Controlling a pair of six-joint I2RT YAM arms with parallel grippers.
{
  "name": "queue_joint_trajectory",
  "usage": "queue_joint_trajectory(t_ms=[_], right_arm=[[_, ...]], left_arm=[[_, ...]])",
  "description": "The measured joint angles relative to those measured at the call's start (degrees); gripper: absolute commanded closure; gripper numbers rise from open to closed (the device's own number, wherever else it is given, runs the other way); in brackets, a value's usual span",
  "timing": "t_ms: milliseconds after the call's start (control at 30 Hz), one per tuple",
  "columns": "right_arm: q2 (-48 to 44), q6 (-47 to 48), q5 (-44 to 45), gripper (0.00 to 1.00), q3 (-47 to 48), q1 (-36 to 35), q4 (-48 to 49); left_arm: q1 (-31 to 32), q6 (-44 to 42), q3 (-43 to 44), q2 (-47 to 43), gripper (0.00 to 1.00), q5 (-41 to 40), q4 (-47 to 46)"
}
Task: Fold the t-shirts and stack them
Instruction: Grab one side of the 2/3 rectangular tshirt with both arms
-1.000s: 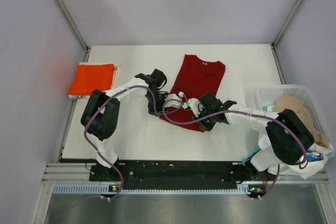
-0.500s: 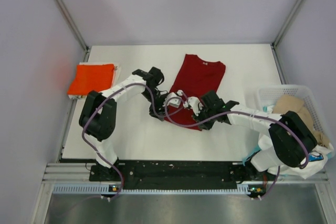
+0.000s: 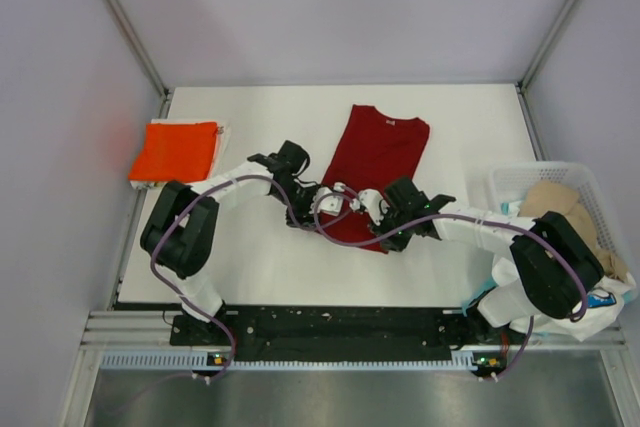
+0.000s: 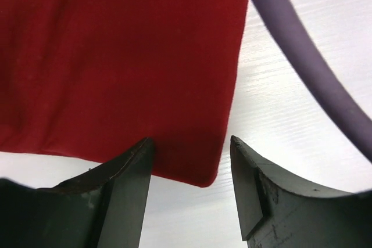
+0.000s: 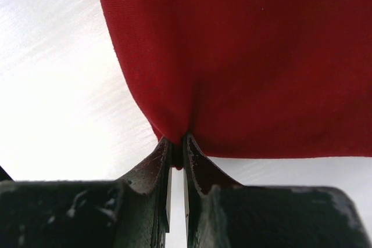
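the step in hand looks like taking both lower corners of the dark red t-shirt [image 3: 380,152] so its bottom hem can be lifted and folded up toward the collar. the right fingers [image 5: 152,169] are clenched on the hem, with a small pucker of cloth drawn up between them. the left fingers [image 4: 128,184] are released and straddle the other lower corner, which lies flat on the worktop [image 3: 250,267] between them.

to do it well, i would lower the left fingers until the corner sits well inside them, then pinch every layer, not only the top one. both corners should rise together and travel evenly, or the hem will skew. the purple cable [image 4: 302,68] in the upper right of the left wrist view should be kept off the cloth.

the shirt lies in the middle of the top view, collar toward the top of the frame. it looks narrow and straight-sided, smooth with few wrinkles, and its lower corner is rounded. an orange-red t-shirt [image 3: 176,151] lies folded at the left edge, and beige cloth [image 3: 555,202] fills the basket [image 3: 505,179] at the right.
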State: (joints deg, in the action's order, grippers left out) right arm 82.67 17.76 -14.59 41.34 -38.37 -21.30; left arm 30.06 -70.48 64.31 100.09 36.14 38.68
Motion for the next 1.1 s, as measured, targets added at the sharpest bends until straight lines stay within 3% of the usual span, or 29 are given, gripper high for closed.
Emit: queue_joint_trajectory(t_ms=[100, 200, 433, 733, 1100], right_arm=[[0.0, -0.3, 0.1, 1.00, 0.0, 0.0, -0.1], [0.0, -0.4, 0.2, 1.00, 0.0, 0.0, -0.2], [-0.1, -0.9, 0.6, 1.00, 0.0, 0.4, -1.1], [-0.9, 0.7, 0.8, 1.00, 0.0, 0.5, -2.8], [-17.5, 8.5, -7.5, 1.00, 1.8, -1.3, -16.2]], left_arm=[[0.1, 0.0, -0.2, 0.0, 0.42, -1.2, -1.5], [0.8, 0.1, -0.3, 0.0, 0.51, -2.4, -2.9], [3.0, 1.0, -0.9, 1.0, 0.99, -7.6, -5.8], [4.4, 3.3, -0.3, -1.2, 1.00, -11.4, -2.2], [6.7, 6.7, 8.0, -9.7, 1.00, -10.7, 20.8]])
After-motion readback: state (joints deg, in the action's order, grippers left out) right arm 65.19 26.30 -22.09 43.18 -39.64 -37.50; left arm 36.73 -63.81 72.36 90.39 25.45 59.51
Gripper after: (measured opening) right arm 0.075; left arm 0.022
